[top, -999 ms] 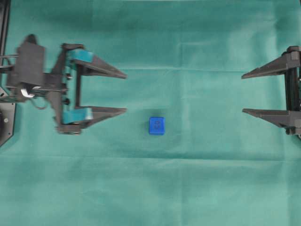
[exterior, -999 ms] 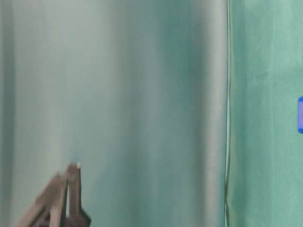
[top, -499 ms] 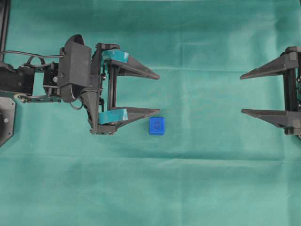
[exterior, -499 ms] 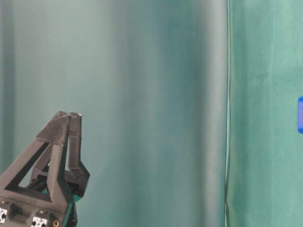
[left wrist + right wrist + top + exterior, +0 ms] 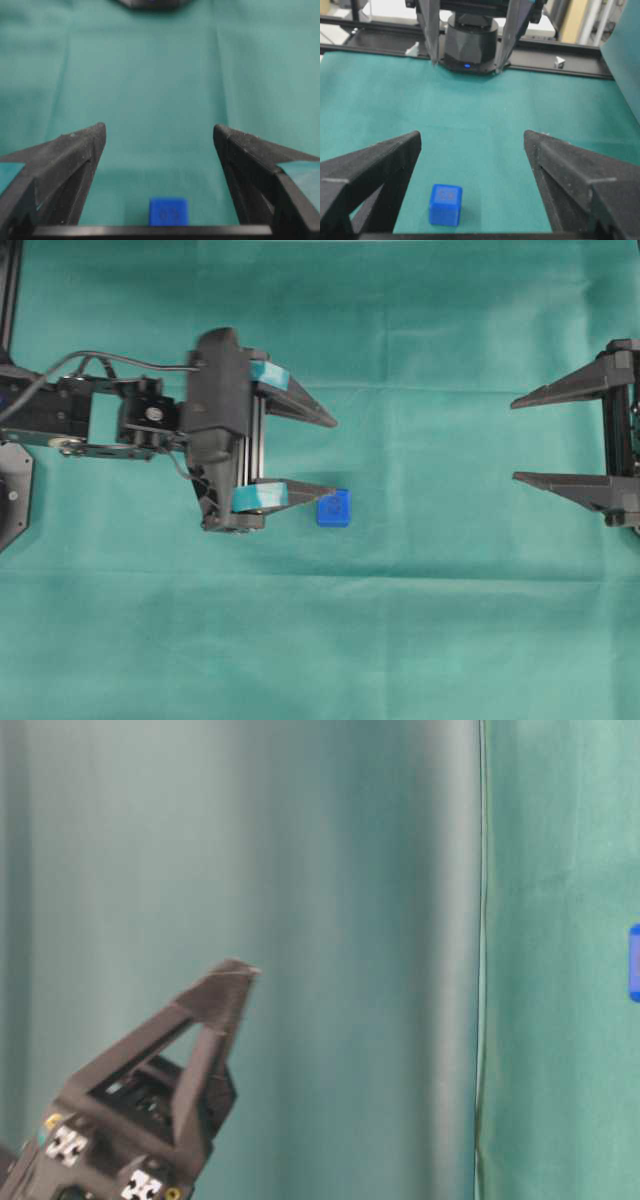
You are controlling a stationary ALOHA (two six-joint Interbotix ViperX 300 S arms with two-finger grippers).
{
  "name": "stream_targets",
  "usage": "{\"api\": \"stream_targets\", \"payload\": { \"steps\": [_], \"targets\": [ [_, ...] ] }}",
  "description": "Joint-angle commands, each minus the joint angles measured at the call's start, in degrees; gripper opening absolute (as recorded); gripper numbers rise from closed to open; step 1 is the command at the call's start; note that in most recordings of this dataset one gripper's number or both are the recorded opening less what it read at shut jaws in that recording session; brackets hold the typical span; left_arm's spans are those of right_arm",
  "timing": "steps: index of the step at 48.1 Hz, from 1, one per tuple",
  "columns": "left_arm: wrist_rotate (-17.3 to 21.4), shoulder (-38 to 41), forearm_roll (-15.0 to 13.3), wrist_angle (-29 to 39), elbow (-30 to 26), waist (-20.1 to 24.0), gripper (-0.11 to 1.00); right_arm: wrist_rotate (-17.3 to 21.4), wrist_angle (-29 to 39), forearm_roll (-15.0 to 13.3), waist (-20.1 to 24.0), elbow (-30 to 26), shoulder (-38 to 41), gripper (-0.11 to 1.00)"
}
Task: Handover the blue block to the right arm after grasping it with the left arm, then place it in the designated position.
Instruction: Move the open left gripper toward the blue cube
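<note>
While its two teal-taped black fingers stand spread wide and hold nothing, the left arm's gripper (image 5: 335, 456) hangs over the green cloth (image 5: 420, 620), one fingertip just beside the small bright blue rounded cube (image 5: 334, 509). A faint embossed mark on the cube's top cannot be read. Well apart, the right arm's plain black gripper (image 5: 516, 439) also gapes empty.

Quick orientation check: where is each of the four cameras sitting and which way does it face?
Overhead: looks straight down on the green cloth; left gripper, right gripper, blue block.
Table-level: low, turned sideways; one black gripper, block at the frame edge.
Left wrist: looks forward between its own fingers at the block.
Right wrist: faces the opposite arm's base.
All four show the block.
</note>
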Motion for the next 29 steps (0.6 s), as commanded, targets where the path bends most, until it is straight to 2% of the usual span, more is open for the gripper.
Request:
{"api": "stream_targets", "payload": {
  "steps": [1, 16, 21, 29],
  "targets": [
    [-0.44, 0.35, -0.09, 5.63, -3.52, -0.26, 1.0, 0.0, -0.26, -0.09, -0.09, -1.41, 0.26, 0.94],
    [-0.88, 4.22, -0.09, 24.61, -10.99, -0.97, 1.0, 0.0, -0.26, -0.09, -0.09, -1.41, 0.35, 0.94],
    [-0.88, 5.01, -0.09, 27.16, -12.39, -0.97, 1.0, 0.09, -0.26, -0.09, -0.09, -1.41, 0.44, 0.94],
    [-0.88, 5.1, -0.09, 27.16, -12.39, -0.97, 1.0, 0.09, -0.26, -0.09, -0.09, -1.32, 0.88, 0.94]
  ]
}}
